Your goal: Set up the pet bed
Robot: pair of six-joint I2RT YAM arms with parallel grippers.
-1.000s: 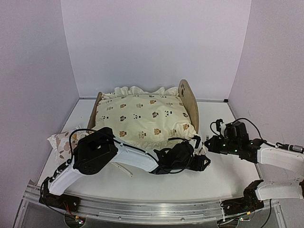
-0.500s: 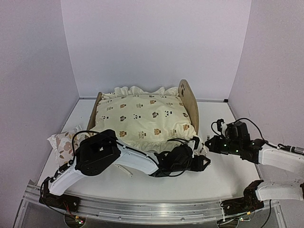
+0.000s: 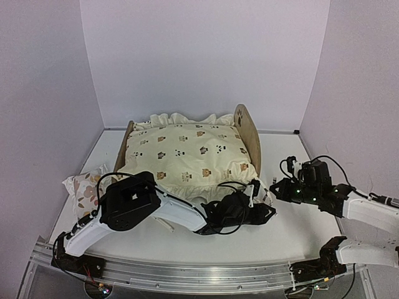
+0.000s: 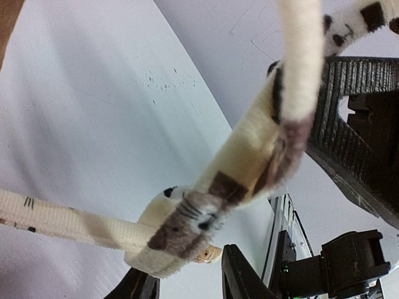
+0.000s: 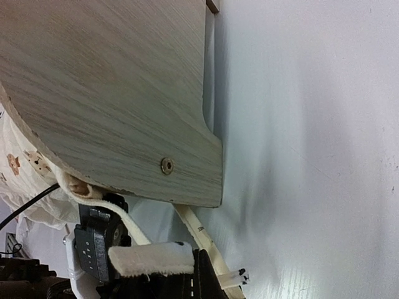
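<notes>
Light-wood pet bed [image 3: 248, 132] with arched paw-cutout headboard: corner tie in work.
Set mid-counter [image 3: 293, 230] under cream ruffled animal-print cushion [image 3: 187, 152]. Left hand [image 3: 259, 212] at bed's near right corner, partly open, cream tie strap [image 4: 249, 156] draped across. Right hand [image 3: 277, 189] just beside, edged back rightward; grip unclear. Tie apparently not yet fastened.

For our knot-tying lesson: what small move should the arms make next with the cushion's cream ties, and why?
Probably pull the two cream printed fabric ties apart to tighten them: beside the light-wood pet bed, one wraps only loosely round the other, not yet snug.
</notes>
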